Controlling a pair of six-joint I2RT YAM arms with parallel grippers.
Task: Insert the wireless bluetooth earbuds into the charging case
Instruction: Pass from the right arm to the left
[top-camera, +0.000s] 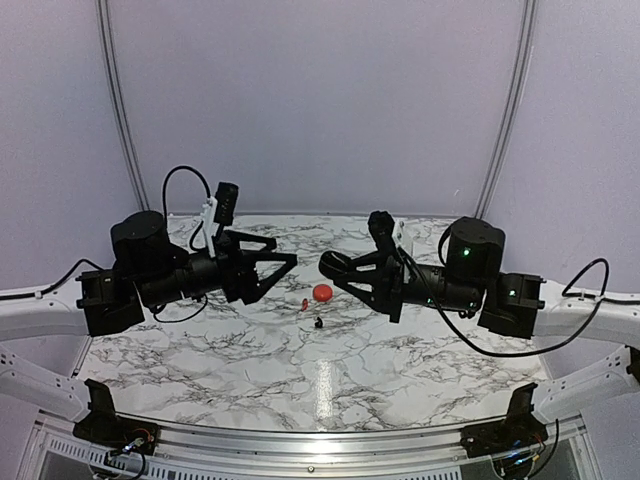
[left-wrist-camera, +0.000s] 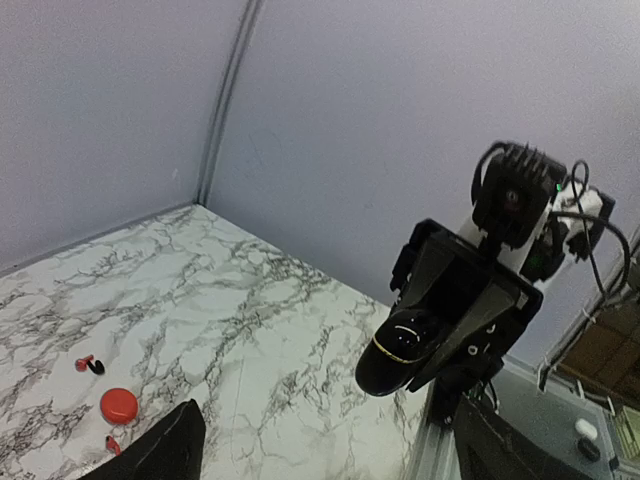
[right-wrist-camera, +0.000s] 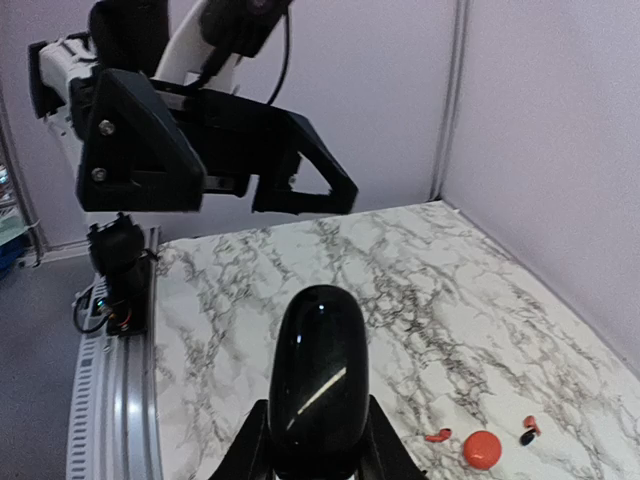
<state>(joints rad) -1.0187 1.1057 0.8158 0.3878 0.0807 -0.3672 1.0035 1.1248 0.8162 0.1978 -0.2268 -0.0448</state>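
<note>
**marblefan:** While the right arm hangs over the middle of the table (top-camera: 200, 350), what has it actually got? Looks like a shiny black blob to me.

**yam_tinkerer:** That's the black case (right-wrist-camera: 320, 380), the oval one. The right fingers (right-wrist-camera: 392, 455) are clamped on its two sides. It's held up off the table with its free end pointing left at the other arm. From the left wrist view there's a thin gold line running round it, and the lid looks closed as far as I can tell.

**marblefan:** And the left arm?

**yam_tinkerer:** The left fingers (left-wrist-camera: 170, 452) are spread wide apart with nothing in them. They're up in the air too, pointing right, so the two arms face each other with a gap between them.

**marblefan:** So where are the earbuds?

**yam_tinkerer:** Lying loose on the table. The round red case (top-camera: 321, 292) sits on the marble near the middle, farther back than both sets of fingers. A red earbud (top-camera: 304, 302) lies just left of it and slightly nearer, not touching. A black earbud (top-camera: 318, 323) is on the near side of the red case, also apart from it. In the wrist views there's a bit of red right up against another black one on the far side of the red case. Could be another bud, but it's too small to say.
</note>
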